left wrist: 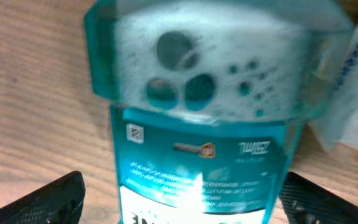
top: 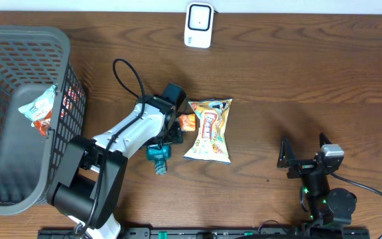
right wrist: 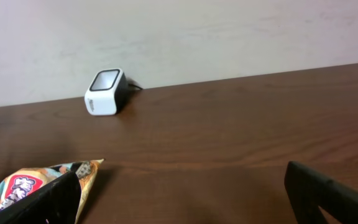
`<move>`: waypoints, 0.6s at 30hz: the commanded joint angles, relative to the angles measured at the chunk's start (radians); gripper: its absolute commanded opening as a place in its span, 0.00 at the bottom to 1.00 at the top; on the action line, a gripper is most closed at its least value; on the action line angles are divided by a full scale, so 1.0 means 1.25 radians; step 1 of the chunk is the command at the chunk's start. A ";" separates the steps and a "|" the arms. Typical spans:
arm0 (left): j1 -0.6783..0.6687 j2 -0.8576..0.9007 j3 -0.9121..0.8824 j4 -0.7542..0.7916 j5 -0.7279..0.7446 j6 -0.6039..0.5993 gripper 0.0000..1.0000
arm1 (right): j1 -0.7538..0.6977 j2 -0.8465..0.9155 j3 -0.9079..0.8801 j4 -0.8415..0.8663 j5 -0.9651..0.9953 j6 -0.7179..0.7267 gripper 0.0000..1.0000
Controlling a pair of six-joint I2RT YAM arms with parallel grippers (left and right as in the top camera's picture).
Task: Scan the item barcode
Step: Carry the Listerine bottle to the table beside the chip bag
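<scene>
The left gripper (left wrist: 185, 193) is hanging open, its fingers (left wrist: 48, 202) straddling the bottle (left wrist: 197, 124) without clamping it. The bottle is lying on the table (top: 297, 79) just left of the bag (top: 209, 129), its long axis running near to far. The scanner (top: 198, 24) is sitting at the far edge, slightly right, across bare wood. The right gripper (right wrist: 182, 186) is gaping empty, well off to the right.

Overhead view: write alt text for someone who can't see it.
The left arm reaches over a dark wooden table to a teal bottle lying beside a yellow snack bag. A grey basket holding a snack packet sits at far left, a white scanner at the top edge, and the right claw, open, lower right.
</scene>
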 commanded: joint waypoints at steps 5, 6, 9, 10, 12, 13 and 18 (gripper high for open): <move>0.000 -0.115 0.013 -0.044 -0.077 0.003 0.98 | 0.004 -0.001 -0.001 -0.003 0.000 -0.009 0.99; 0.000 -0.137 0.017 -0.046 -0.077 0.003 0.98 | 0.004 -0.001 -0.001 -0.003 0.000 -0.009 0.99; 0.000 -0.222 0.029 -0.046 -0.087 0.009 0.98 | 0.004 -0.001 -0.001 -0.003 0.000 -0.009 0.99; 0.000 -0.249 0.032 -0.045 -0.096 0.009 0.98 | 0.004 -0.001 -0.001 -0.003 0.000 -0.009 0.99; 0.000 -0.312 0.037 -0.037 -0.126 0.009 0.98 | 0.004 -0.001 -0.001 -0.003 0.000 -0.009 0.99; 0.000 -0.345 0.039 -0.030 -0.140 0.013 0.98 | 0.004 -0.001 -0.001 -0.003 0.000 -0.009 0.99; 0.000 -0.503 0.039 0.060 -0.158 0.078 0.98 | 0.004 -0.001 -0.001 -0.003 0.000 -0.009 0.99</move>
